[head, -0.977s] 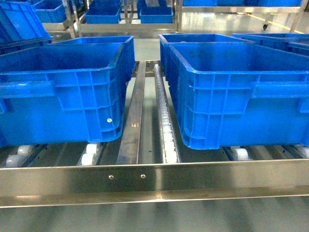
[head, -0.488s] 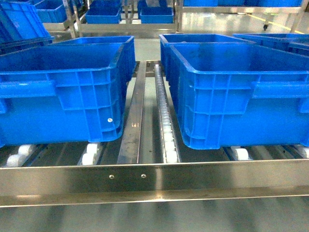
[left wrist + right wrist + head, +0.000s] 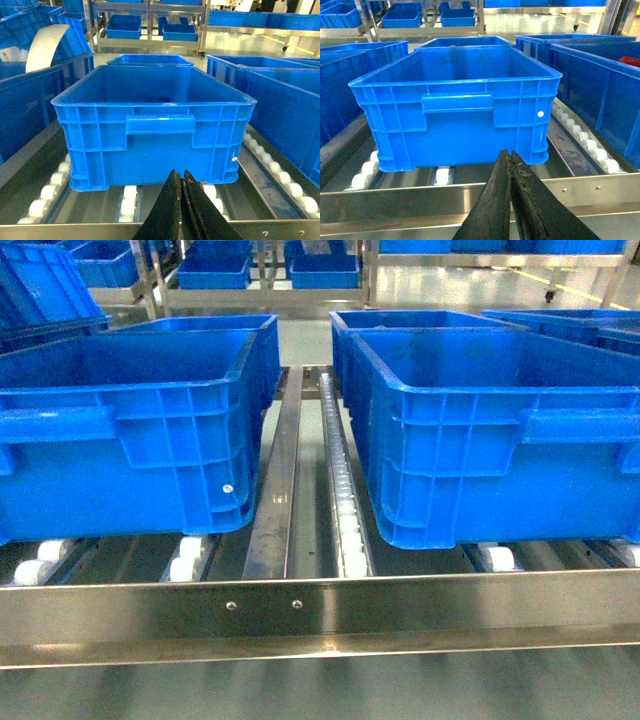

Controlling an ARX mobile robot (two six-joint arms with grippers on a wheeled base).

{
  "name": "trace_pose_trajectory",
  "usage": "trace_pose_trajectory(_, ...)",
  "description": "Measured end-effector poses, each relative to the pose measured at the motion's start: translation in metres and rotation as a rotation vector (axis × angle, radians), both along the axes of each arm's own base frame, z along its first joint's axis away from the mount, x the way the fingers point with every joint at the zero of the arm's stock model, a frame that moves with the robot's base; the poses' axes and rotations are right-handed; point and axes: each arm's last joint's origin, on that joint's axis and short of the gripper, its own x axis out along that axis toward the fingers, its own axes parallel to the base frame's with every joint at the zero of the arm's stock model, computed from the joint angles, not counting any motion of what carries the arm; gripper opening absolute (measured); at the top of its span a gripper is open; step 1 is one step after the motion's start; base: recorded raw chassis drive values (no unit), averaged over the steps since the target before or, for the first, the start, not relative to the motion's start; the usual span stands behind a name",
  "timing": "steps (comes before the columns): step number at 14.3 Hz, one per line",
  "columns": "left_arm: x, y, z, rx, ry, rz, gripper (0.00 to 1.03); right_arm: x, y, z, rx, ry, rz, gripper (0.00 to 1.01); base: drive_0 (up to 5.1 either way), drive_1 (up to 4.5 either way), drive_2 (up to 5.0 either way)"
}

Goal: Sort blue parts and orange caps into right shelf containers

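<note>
While two large blue crates fill the middle of the head view, one at the left (image 3: 125,430) and one at the right (image 3: 500,435), a second crate is seen close behind each, and more blue crates are stacked on racks along the top edge. Every crate is of ribbed, moulded plastic with an open top and a flat handle bar under the rim. Both front crates are carried on a steel shelf (image 3: 320,610) whose shiny front rail crosses the lower part of the frame; two screws are set in that rail, white rollers (image 3: 185,560) are seen beneath the crates, and a roller track (image 3: 345,510) runs up the centre between them. No blue parts or orange caps can be made out in any view; a small red patch shows in a crate at the right edge of the right wrist view. At the bottom centre of each wrist view, the left gripper (image 3: 181,182) and the right gripper (image 3: 510,162) are seen with black jaws pressed together, holding nothing, short of the rail. Nothing is seen to have changed from the earlier head frames.
</note>
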Motion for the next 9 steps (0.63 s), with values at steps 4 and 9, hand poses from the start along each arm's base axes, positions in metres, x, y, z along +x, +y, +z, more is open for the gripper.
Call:
trace_pose_trajectory(4,-0.012,0.0,-0.007,0.0,-0.002,0.0,0.02,-0.013,0.0,0.005,0.0,-0.019,0.0,0.02,0.0,0.0,0.0)
trace_pose_trajectory(9,-0.028,0.0,-0.011,0.0,-0.026,0.0,0.02,-0.03,0.0,0.008,0.0,-0.029,0.0,0.02,0.0,0.0,0.0)
